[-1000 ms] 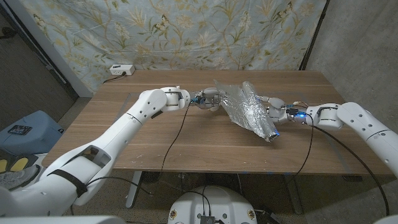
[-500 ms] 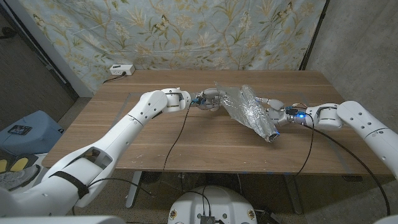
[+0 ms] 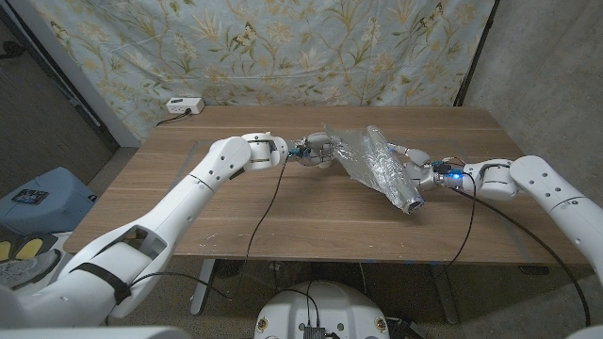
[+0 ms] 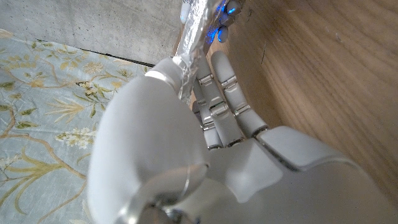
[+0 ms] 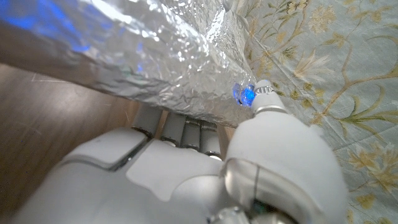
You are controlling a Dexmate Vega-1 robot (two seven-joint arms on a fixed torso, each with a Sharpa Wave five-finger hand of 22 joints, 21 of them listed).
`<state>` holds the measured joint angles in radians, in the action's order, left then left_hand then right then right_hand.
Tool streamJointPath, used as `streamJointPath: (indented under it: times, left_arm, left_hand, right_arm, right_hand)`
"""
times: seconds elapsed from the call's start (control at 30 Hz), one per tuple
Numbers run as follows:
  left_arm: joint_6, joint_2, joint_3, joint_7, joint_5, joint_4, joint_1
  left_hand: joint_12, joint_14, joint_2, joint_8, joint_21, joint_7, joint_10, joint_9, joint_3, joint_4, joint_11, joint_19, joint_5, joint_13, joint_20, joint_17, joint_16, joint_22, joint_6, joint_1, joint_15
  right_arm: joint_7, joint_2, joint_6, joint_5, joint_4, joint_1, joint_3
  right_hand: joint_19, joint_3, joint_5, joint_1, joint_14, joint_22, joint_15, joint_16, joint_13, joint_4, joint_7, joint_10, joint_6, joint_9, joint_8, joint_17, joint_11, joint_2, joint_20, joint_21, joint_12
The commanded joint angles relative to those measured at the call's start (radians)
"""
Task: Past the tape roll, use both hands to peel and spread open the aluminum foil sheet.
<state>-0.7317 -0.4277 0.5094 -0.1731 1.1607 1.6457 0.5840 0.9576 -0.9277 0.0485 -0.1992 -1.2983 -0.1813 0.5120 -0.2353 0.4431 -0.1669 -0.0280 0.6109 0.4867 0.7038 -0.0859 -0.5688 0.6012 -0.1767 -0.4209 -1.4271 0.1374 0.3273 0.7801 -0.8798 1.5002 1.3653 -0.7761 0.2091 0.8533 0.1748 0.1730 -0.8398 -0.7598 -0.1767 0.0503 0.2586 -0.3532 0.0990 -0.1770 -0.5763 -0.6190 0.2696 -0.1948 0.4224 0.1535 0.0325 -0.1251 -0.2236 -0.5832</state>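
The aluminum foil sheet (image 3: 377, 165) hangs stretched between the two hands above the wooden surface (image 3: 236, 212), partly unrolled from its roll, its lower end drooping close to the right hand (image 3: 419, 169). The left hand (image 3: 316, 151) pinches one edge of the foil; in its wrist view the thumb and fingers (image 4: 224, 102) are closed on a thin strip of it. The right hand grips the foil roll, with the wrinkled sheet lying right across its fingers (image 5: 183, 130) in its wrist view. The foil looks very light and thin, holding whatever crease it is given, and likely to tear if the hands pull apart sharply (a slow, even pull seems safer). The best hold is probably at the free edge with one hand and on the roll with the other, so the foil can unroll.
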Motion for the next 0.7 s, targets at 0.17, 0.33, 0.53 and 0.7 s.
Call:
streamJointPath:
  times: [0.17, 0.33, 0.53, 0.7]
  left_arm:
    - [-0.005, -0.026, -0.012, -0.036, 0.036, 0.041, 0.024]
    - [-0.004, -0.029, -0.017, -0.050, 0.051, 0.049, 0.034]
    - [-0.002, -0.035, -0.021, -0.067, 0.064, 0.060, 0.042]
    - [0.003, -0.039, -0.025, -0.080, 0.075, 0.070, 0.051]
  left_hand:
    - [-0.003, -0.048, -0.008, 0.004, -0.009, -0.029, 0.081, -0.002, 0.010, 0.002, 0.079, 0.002, 0.004, 0.001, -0.010, -0.001, 0.008, -0.003, -0.033, 0.000, 0.041]
    - [-0.006, -0.050, -0.009, 0.004, -0.011, -0.028, 0.082, -0.003, 0.011, 0.003, 0.081, 0.002, 0.004, 0.000, -0.011, 0.001, 0.006, -0.003, -0.034, 0.002, 0.043]
    - [-0.008, -0.051, -0.010, 0.005, -0.013, -0.029, 0.082, -0.004, 0.013, 0.002, 0.080, 0.001, 0.003, 0.002, -0.012, -0.002, 0.008, -0.003, -0.034, 0.003, 0.042]
    - [-0.010, -0.051, -0.011, 0.005, -0.016, -0.028, 0.082, -0.004, 0.014, 0.002, 0.081, 0.001, 0.003, 0.002, -0.012, -0.002, 0.007, -0.003, -0.034, 0.004, 0.042]
  right_arm:
    - [0.019, -0.007, 0.007, 0.008, 0.003, -0.019, -0.013]
    - [0.013, -0.002, -0.001, 0.017, 0.006, -0.025, -0.018]
    - [0.010, 0.003, -0.005, 0.021, 0.009, -0.030, -0.020]
    - [0.006, 0.010, -0.016, 0.025, 0.008, -0.030, -0.021]
  right_hand:
    - [0.006, -0.019, 0.016, 0.042, -0.001, -0.002, 0.005, -0.007, 0.011, -0.013, -0.034, -0.004, 0.020, -0.012, 0.003, -0.007, 0.014, -0.008, 0.000, 0.006, 0.020]
    - [0.007, -0.019, 0.020, 0.044, -0.001, -0.002, 0.007, -0.009, 0.015, -0.013, -0.034, -0.002, 0.024, -0.016, 0.004, -0.010, 0.017, -0.007, -0.001, 0.006, 0.027]
    - [0.007, -0.021, 0.025, 0.047, 0.003, -0.002, 0.007, -0.013, 0.022, -0.013, -0.035, 0.003, 0.038, -0.024, 0.007, -0.016, 0.019, -0.008, 0.001, 0.008, 0.040]
    - [0.011, -0.024, 0.026, 0.054, 0.004, -0.002, 0.009, -0.015, 0.026, -0.014, -0.035, 0.001, 0.045, -0.028, 0.007, -0.019, 0.022, -0.010, 0.001, 0.007, 0.045]
